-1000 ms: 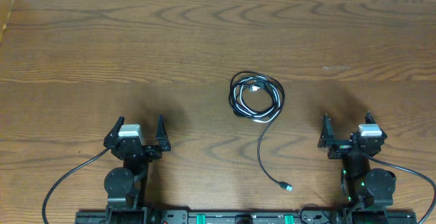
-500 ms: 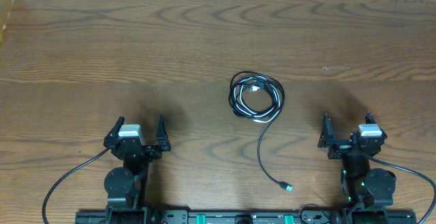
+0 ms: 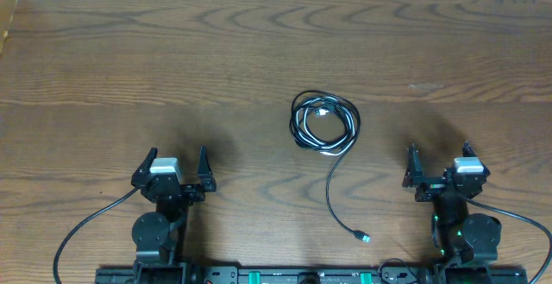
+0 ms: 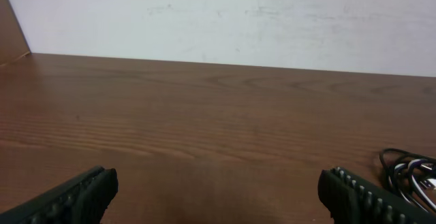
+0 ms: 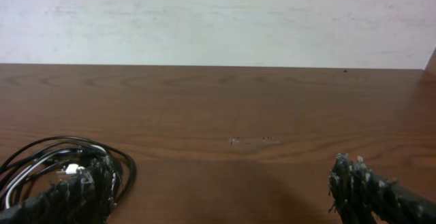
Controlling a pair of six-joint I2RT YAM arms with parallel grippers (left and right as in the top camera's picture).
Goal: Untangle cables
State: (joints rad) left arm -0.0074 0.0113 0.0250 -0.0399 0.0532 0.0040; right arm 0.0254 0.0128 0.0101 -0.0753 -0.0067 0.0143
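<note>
The cables (image 3: 324, 123) lie coiled together at the table's middle: black cord loops with a white cord tangled inside. One black tail runs down to a plug (image 3: 365, 237) near the front. My left gripper (image 3: 178, 165) is open and empty, at the front left. My right gripper (image 3: 438, 163) is open and empty, at the front right. The coil shows at the right edge of the left wrist view (image 4: 411, 176) and at the lower left of the right wrist view (image 5: 58, 166), partly behind a finger.
The wooden table (image 3: 172, 59) stretches back to a white wall (image 4: 225, 20). Thick black arm cables (image 3: 86, 224) trail by both arm bases at the front edge. A pale scuff mark (image 3: 424, 85) sits right of the coil.
</note>
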